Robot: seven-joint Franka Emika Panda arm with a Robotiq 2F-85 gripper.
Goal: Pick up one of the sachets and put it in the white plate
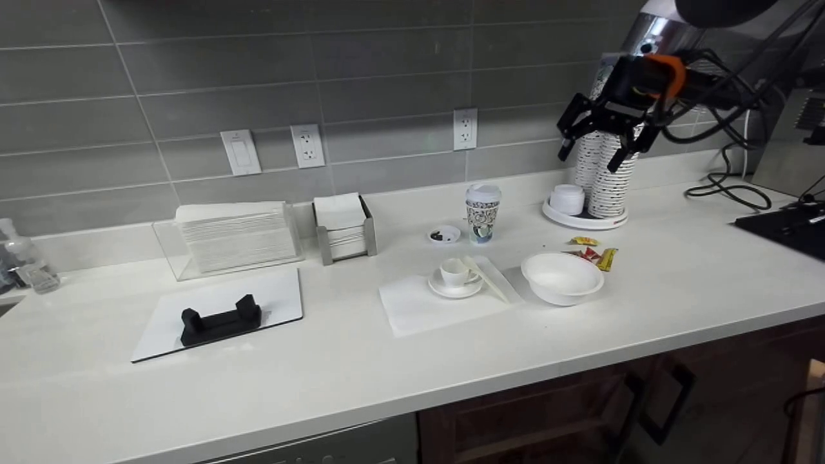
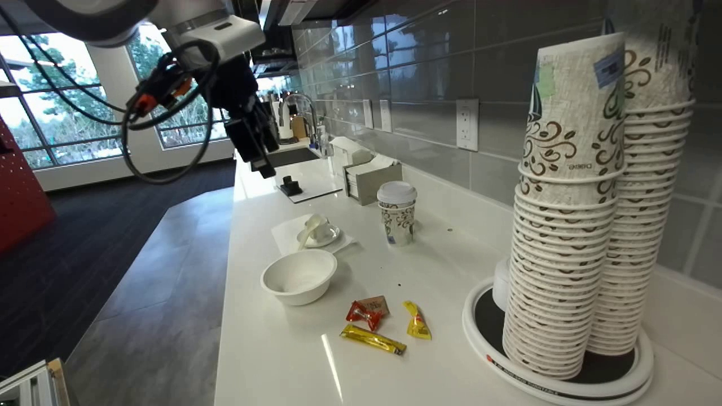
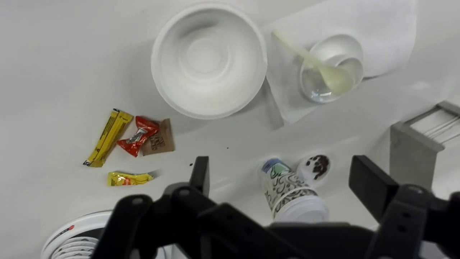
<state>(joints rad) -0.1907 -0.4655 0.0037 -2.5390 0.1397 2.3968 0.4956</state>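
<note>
The sachets lie flat on the counter: a yellow stick sachet (image 3: 109, 138) and a shorter yellow sachet with red marks (image 3: 129, 178). In both exterior views the stick sachet (image 1: 606, 259) (image 2: 372, 339) and the shorter sachet (image 1: 583, 241) (image 2: 417, 321) lie beside the white plate. The white plate (image 3: 208, 61), a deep round bowl, is empty and also shows in both exterior views (image 1: 562, 278) (image 2: 299, 276). My gripper (image 3: 278, 172) is open with nothing between its fingers. It hangs high above the counter in both exterior views (image 1: 590, 153) (image 2: 267, 159).
A red wrapped sweet (image 3: 139, 136) overlaps a brown packet (image 3: 160, 138) by the sachets. A lidded paper cup (image 1: 482, 216) and a small dish (image 1: 444, 234) stand near the wall. Tall cup stacks (image 2: 564, 270) stand on a turntable. A saucer with a cup (image 1: 455, 273) sits beside the bowl.
</note>
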